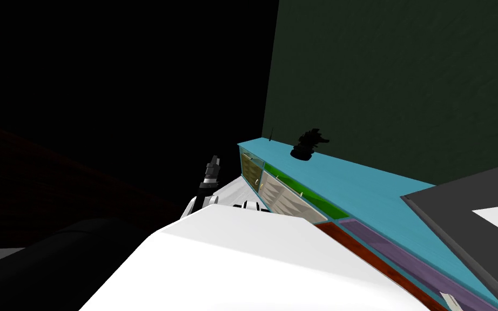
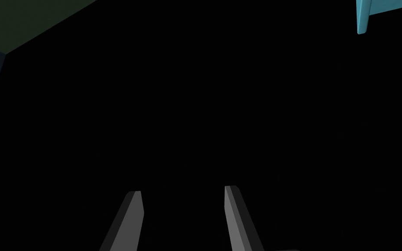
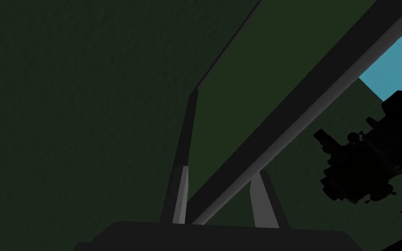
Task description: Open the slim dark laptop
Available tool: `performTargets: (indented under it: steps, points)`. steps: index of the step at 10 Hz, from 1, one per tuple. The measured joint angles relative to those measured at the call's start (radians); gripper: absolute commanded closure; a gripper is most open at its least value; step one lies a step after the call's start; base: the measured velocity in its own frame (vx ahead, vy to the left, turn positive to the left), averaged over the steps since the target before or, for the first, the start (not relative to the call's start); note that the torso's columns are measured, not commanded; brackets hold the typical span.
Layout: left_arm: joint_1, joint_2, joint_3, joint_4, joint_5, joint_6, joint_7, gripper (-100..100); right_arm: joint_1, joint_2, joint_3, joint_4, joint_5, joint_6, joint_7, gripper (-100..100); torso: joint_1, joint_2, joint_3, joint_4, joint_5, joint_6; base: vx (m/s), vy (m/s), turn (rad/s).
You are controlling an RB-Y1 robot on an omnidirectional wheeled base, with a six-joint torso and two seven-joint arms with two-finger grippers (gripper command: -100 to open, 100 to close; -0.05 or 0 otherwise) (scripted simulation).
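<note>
Our right pincer [image 3: 220, 174] stands open at the lid edge of the dark laptop [image 3: 309, 96] on the teal bench [image 1: 350, 183], while our left pincer [image 2: 182, 194] stands open and holds nothing.

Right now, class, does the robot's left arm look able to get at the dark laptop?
Probably not without repositioning: the left gripper hangs open off one end of the teal cabinet, while the laptop lies towards the other end, where the right gripper is open at its edge.
</note>
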Motion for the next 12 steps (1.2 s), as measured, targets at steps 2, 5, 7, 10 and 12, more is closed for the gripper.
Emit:
performTargets:
  steps: [2, 5, 7, 10, 12]
  points:
    - [0.000, 0.000, 0.000, 0.000, 0.000, 0.000, 0.000, 0, -0.006, -0.005, 0.002, 0.009, -0.034, 0.000, -0.039, 100, 0.001, -0.002, -0.001, 0.000, 0.000, 0.000, -0.062, -0.038, 0.010]
    - [0.000, 0.000, 0.000, 0.000, 0.000, 0.000, 0.000, 0, -0.019, -0.011, 0.008, 0.026, -0.083, -0.004, -0.096, 100, -0.001, -0.002, -0.001, 0.000, -0.001, 0.000, -0.057, -0.043, 0.013]
    - [0.000, 0.000, 0.000, 0.000, 0.000, 0.000, 0.000, 0, -0.023, -0.014, 0.009, 0.031, -0.102, -0.006, -0.120, 100, 0.001, -0.003, -0.001, -0.001, -0.001, 0.000, -0.033, -0.017, 0.024]
    - [0.000, 0.000, 0.000, 0.000, 0.000, 0.000, 0.000, 0, -0.067, -0.025, 0.039, 0.069, -0.139, -0.017, -0.169, 100, -0.008, 0.000, 0.003, 0.000, -0.007, 0.001, -0.065, -0.027, 0.039]
    - [0.000, 0.000, 0.000, 0.000, 0.000, 0.000, 0.000, 0, -0.096, -0.028, 0.059, 0.104, -0.174, -0.033, -0.215, 100, -0.013, 0.003, 0.007, 0.001, -0.013, 0.004, -0.065, -0.033, 0.027]
